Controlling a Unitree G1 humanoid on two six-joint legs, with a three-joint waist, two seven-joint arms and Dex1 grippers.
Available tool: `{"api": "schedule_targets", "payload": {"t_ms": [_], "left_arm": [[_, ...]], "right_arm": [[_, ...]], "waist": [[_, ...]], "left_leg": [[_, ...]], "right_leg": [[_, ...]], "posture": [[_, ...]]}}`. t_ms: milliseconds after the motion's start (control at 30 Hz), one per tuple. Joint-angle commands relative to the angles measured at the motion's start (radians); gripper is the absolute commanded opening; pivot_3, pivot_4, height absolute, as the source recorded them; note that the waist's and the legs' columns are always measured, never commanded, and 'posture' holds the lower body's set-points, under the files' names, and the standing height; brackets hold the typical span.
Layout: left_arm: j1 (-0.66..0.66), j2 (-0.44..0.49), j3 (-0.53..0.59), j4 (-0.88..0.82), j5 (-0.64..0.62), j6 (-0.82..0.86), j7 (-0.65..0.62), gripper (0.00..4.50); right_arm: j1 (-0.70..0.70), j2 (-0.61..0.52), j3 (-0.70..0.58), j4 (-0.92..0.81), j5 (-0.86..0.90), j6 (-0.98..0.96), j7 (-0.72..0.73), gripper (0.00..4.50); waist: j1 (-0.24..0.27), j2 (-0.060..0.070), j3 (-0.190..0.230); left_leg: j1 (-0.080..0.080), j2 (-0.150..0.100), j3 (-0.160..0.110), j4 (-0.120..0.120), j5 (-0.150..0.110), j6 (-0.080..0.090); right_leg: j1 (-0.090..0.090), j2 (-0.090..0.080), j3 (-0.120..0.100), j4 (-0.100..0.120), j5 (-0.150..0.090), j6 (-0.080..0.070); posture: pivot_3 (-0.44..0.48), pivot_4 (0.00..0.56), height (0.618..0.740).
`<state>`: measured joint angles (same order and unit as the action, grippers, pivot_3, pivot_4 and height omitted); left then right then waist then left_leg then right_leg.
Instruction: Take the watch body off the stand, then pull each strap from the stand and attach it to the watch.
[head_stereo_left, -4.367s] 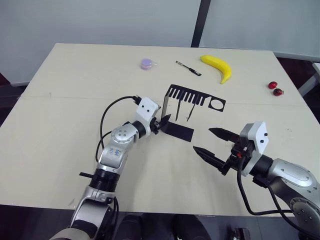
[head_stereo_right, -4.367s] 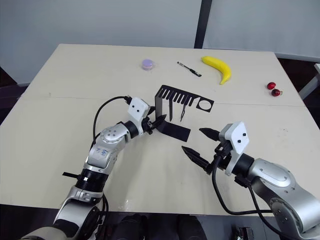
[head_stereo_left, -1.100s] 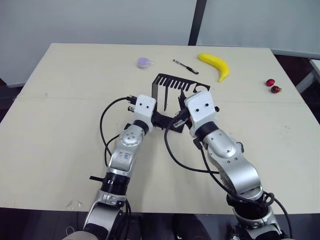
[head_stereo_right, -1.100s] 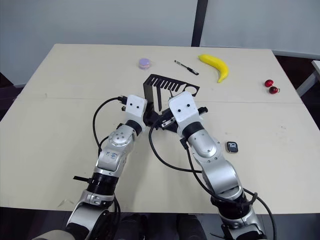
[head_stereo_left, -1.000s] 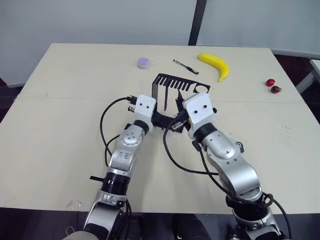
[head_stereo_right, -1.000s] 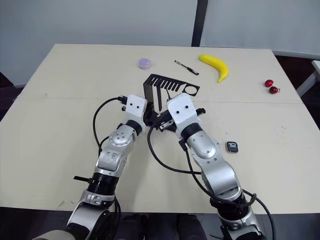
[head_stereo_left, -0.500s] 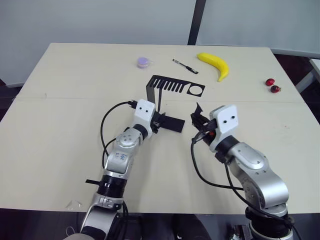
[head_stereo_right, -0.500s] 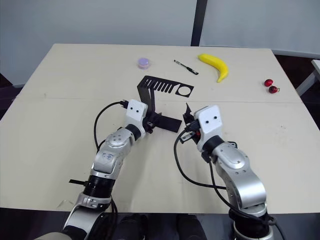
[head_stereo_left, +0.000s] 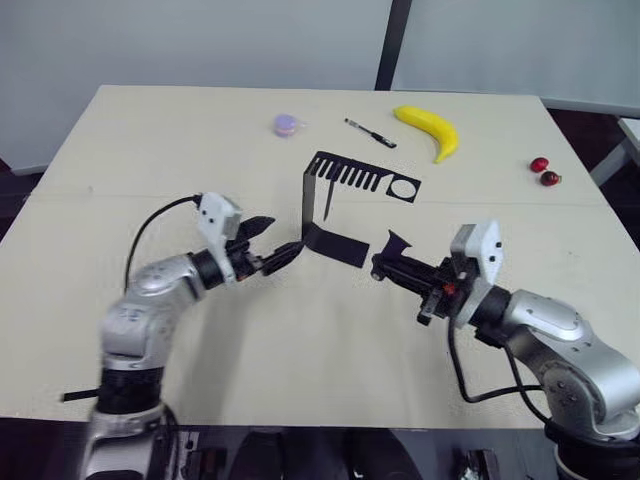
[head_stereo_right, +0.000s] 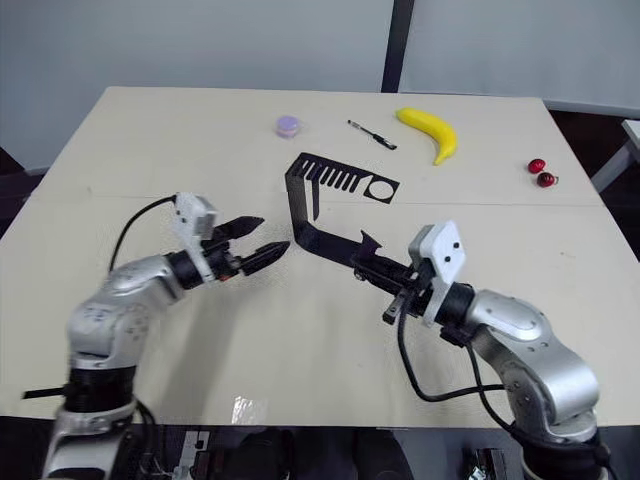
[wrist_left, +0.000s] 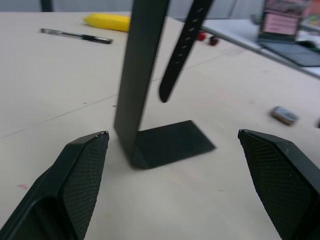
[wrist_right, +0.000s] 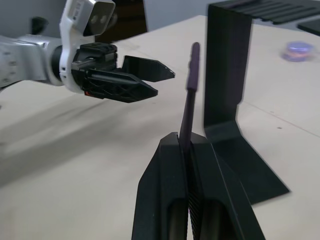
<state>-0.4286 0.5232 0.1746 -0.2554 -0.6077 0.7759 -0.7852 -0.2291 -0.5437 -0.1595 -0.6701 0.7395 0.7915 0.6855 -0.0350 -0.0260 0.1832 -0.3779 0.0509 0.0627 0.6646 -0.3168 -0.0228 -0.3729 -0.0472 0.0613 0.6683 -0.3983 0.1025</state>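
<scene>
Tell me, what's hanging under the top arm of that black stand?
One dark strap hangs under the stand's slotted top arm, its tip above the flat foot. How it hooks into the slots is hidden.

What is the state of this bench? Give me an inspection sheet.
Surface: beige table, nothing spilled.
Job's things: stand upright; hanging strap on its top arm; second strap off it; watch body lying on the table.
Clutter: banana, pen, purple round item, two red balls at the far side.
Hands: left hand open near the stand's foot; right hand shut on the second strap.
Cables: black left cable, right cable.
Surroundings: pale wall, dark post.
</scene>
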Motion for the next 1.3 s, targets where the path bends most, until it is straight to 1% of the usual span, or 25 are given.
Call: {"api": "schedule_targets", "payload": {"t_ms": [33,67,233,267,300,333,400,567,867,967,1033,1300], "left_arm": [[-0.047,0.053,-0.022,-0.057,-0.174,0.103,-0.156,4.45],[-0.058,0.056,-0.032,-0.052,-0.188,0.113,-0.165,4.45],[-0.156,-0.052,-0.065,0.026,-0.266,0.146,-0.152,4.45],[-0.167,-0.066,-0.08,0.035,-0.267,0.145,-0.157,3.94],[-0.175,-0.075,-0.099,0.039,-0.262,0.142,-0.163,3.65],[-0.18,-0.079,-0.12,0.039,-0.253,0.138,-0.169,3.17],[-0.181,-0.083,-0.142,0.04,-0.246,0.132,-0.175,3.17],[-0.171,-0.113,-0.141,0.047,-0.282,0.14,-0.157,3.17],[-0.151,-0.128,-0.187,0.017,-0.264,0.13,-0.147,3.17],[-0.157,-0.146,-0.184,0.018,-0.278,0.131,-0.133,3.17],[-0.16,-0.147,-0.185,0.013,-0.281,0.136,-0.129,2.64],[-0.173,-0.154,-0.187,0.017,-0.284,0.144,-0.113,2.64]], "right_arm": [[-0.03,-0.035,-0.017,0.005,0.175,0.059,0.075,0.0],[-0.036,-0.043,-0.015,0.015,0.206,0.073,0.081,0.0],[-0.095,-0.06,0.04,0.09,0.241,0.096,0.105,0.0],[-0.105,-0.06,0.05,0.1,0.245,0.099,0.107,0.0],[-0.113,-0.059,0.058,0.107,0.246,0.101,0.108,0.0],[-0.12,-0.056,0.066,0.114,0.247,0.102,0.105,0.0],[-0.126,-0.053,0.077,0.121,0.248,0.099,0.103,0.0],[-0.121,-0.046,0.089,0.119,0.254,0.093,0.096,0.0],[-0.13,-0.051,0.099,0.119,0.261,0.09,0.097,0.0],[-0.14,-0.049,0.104,0.126,0.256,0.089,0.1,0.0],[-0.142,-0.049,0.106,0.127,0.255,0.088,0.101,0.0],[-0.149,-0.051,0.109,0.13,0.253,0.092,0.098,0.0]], "waist": [[0.001,0.0,0.0],[0.004,0.0,0.0],[0.006,0.0,0.0],[0.006,0.0,0.0],[0.005,0.0,0.0],[0.003,0.0,0.0],[0.0,0.0,0.0],[0.001,0.0,0.0],[0.004,0.0,0.0],[0.004,0.0,0.0],[0.004,0.0,0.0],[0.004,0.0,0.0]], "left_leg": [[0.0,0.0,0.0,0.0,0.0,0.0],[0.0,0.0,-0.001,0.0,0.0,0.0],[0.001,-0.001,-0.006,0.001,-0.001,0.002],[0.001,-0.001,-0.006,0.001,-0.001,0.002],[0.001,-0.001,-0.006,0.001,-0.001,0.002],[0.001,-0.001,-0.006,0.0,-0.001,0.002],[0.001,-0.001,-0.006,0.0,-0.001,0.002],[0.0,-0.001,-0.006,0.001,-0.001,0.002],[0.0,-0.001,-0.007,0.001,-0.001,0.002],[0.0,-0.001,-0.007,0.001,-0.001,0.002],[0.0,-0.001,-0.007,0.001,-0.001,0.002],[0.0,-0.001,-0.007,0.001,-0.001,0.002]], "right_leg": [[0.001,0.0,0.0,-0.001,0.0,0.0],[0.002,0.0,-0.001,-0.002,0.0,0.0],[0.008,-0.002,-0.004,-0.008,0.0,0.0],[0.008,-0.001,-0.004,-0.008,0.0,0.0],[0.008,-0.001,-0.004,-0.008,0.0,0.0],[0.007,-0.001,-0.004,-0.008,0.0,0.0],[0.006,0.0,-0.003,-0.008,0.0,0.0],[0.006,0.0,-0.003,-0.007,0.0,0.0],[0.006,-0.001,-0.003,-0.007,0.0,0.0],[0.007,-0.001,-0.003,-0.007,0.0,0.0],[0.007,-0.001,-0.003,-0.007,0.0,0.0],[0.007,-0.001,-0.003,-0.007,0.0,0.0]], "posture": [[0.0,0.15,0.74],[0.0,0.15,0.74],[0.0,0.15,0.74],[0.0,0.15,0.74],[0.0,0.15,0.74],[0.0,0.15,0.74],[0.0,0.15,0.74],[0.0,0.15,0.74],[0.0,0.15,0.74],[0.0,0.15,0.74],[0.0,0.15,0.74],[0.0,0.15,0.74]]}}
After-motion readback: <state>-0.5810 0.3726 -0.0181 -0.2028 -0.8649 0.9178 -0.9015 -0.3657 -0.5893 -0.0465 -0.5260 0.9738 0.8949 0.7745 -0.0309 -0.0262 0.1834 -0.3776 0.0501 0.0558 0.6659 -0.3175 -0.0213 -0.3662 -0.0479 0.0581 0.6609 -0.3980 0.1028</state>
